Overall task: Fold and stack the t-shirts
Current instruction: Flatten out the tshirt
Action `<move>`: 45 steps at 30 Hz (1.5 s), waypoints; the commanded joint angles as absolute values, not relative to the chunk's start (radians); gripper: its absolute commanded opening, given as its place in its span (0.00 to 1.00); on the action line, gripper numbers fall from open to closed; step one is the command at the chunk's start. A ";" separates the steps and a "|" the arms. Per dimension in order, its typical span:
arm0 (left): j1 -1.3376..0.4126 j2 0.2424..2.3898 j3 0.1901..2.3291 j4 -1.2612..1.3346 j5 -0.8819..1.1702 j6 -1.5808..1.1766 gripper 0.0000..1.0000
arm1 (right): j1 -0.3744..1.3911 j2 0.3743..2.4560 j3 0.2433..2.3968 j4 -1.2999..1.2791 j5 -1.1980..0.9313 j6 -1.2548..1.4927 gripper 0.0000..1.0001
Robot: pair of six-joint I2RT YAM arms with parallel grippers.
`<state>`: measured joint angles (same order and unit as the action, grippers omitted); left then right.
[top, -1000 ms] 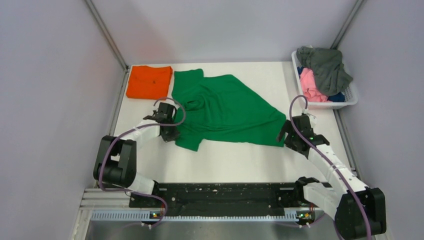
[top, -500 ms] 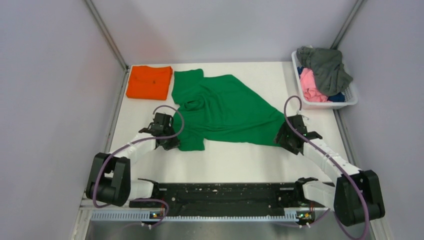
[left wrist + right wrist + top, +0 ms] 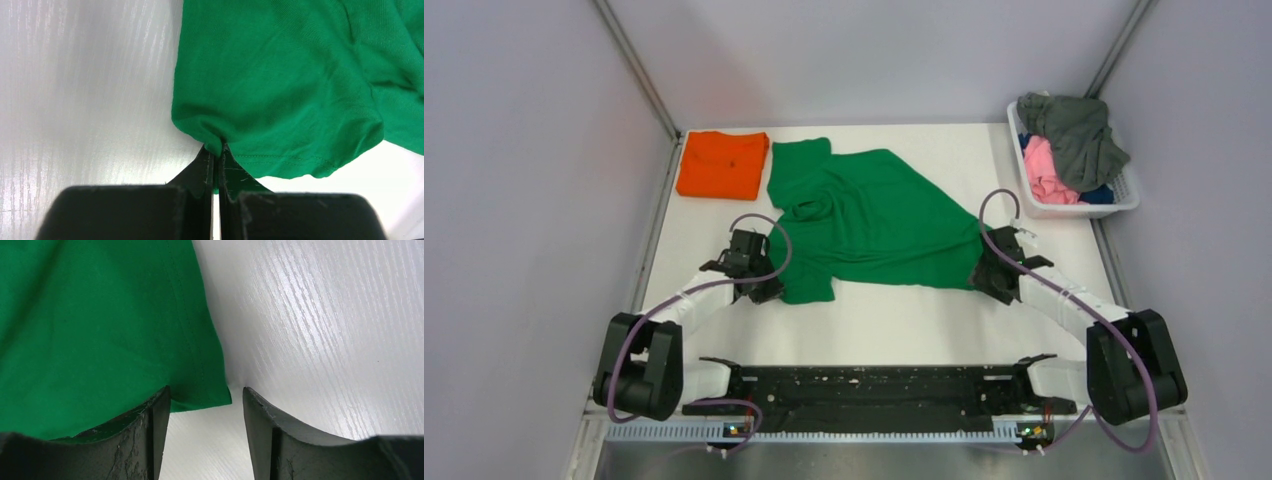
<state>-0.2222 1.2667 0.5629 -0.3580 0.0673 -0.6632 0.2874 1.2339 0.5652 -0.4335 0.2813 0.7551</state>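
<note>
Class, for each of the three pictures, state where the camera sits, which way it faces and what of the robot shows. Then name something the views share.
Top external: above and behind the bases, facing down at the table; both arms show.
Left wrist: on the left arm, facing along the left gripper, shut on the green t-shirt edge.
Right wrist: on the right arm, facing down past the open right gripper.
Shared: all show the green t-shirt.

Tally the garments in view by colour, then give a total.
green t-shirt: 1
orange t-shirt: 1
grey garment: 1
pink garment: 1
blue garment: 1, mostly hidden
Total: 5, the last three in the basket
</note>
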 commanded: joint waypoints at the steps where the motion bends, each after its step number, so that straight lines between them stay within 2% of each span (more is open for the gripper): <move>1: -0.222 1.257 0.553 -0.342 0.076 -0.662 0.00 | 0.295 1.251 0.600 -0.408 0.325 0.795 0.55; 10: -0.222 1.254 0.555 -0.345 0.071 -0.658 0.00 | 0.297 1.268 0.602 -0.355 0.273 0.813 0.55; 21: -0.223 1.238 0.560 -0.361 0.043 -0.659 0.00 | 0.330 1.392 0.649 -0.481 0.332 0.824 0.43; 24: -0.222 1.231 0.561 -0.369 0.031 -0.661 0.00 | 0.337 1.391 0.643 -0.499 0.344 0.816 0.31; 28: -0.223 1.181 0.559 -0.375 0.029 -0.662 0.00 | 0.347 1.356 0.653 -0.506 0.320 0.785 0.00; 37: -0.222 0.831 0.735 -0.441 0.043 -0.648 0.00 | 0.347 1.062 0.833 -0.519 0.325 0.670 0.00; 45: -0.223 0.671 1.103 -0.456 0.076 -0.606 0.00 | 0.348 0.879 1.119 -0.625 0.305 0.600 0.00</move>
